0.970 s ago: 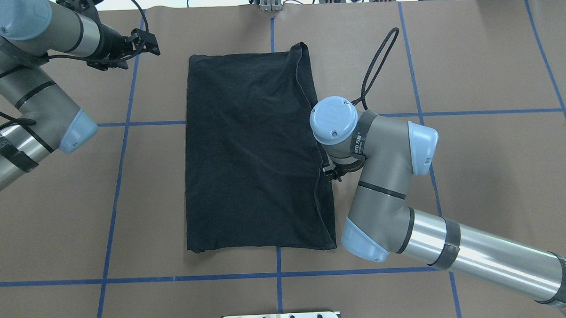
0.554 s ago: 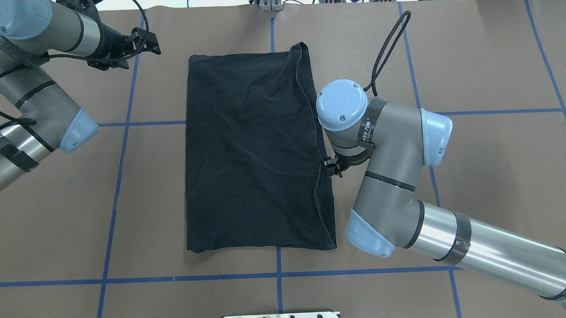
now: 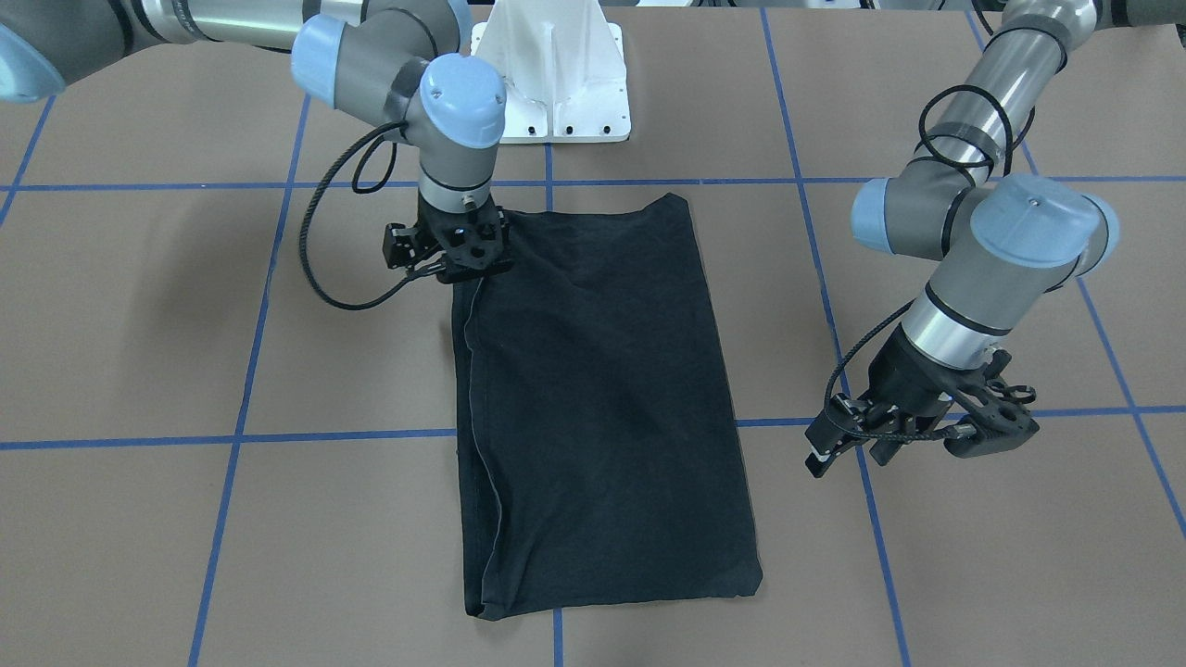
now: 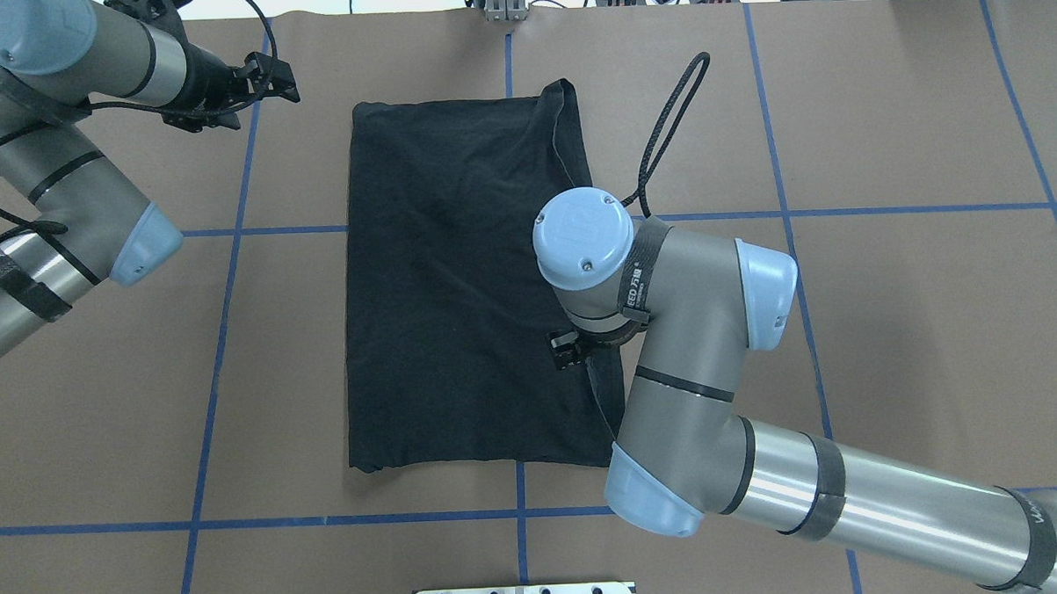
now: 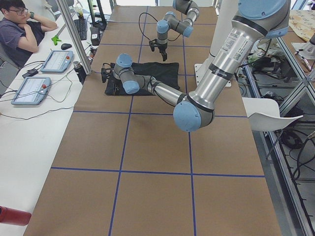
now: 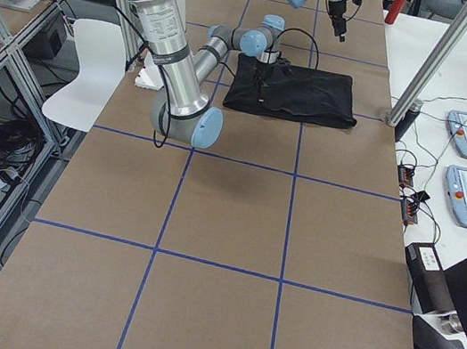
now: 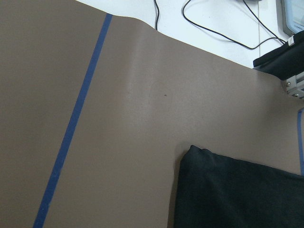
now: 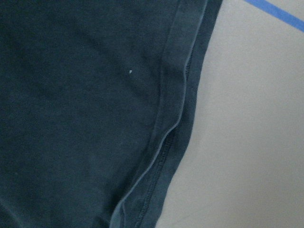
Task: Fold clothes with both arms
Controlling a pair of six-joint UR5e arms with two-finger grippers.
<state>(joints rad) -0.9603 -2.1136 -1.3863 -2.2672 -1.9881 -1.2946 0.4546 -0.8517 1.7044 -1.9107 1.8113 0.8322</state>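
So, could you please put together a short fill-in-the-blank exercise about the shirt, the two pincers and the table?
1. The folded shirt is ___ in colour.
2. The pincer above the shirt's hem belongs to the robot's ___ arm.
3. The tape lines on the table are ___.
4. The left pincer hangs beside the shirt and holds ___.

Missing words: black; right; blue; nothing.

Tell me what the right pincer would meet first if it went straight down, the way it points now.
The black T-shirt, near its hemmed side edge; the right pincer points down onto it. How much gap remains is unclear.
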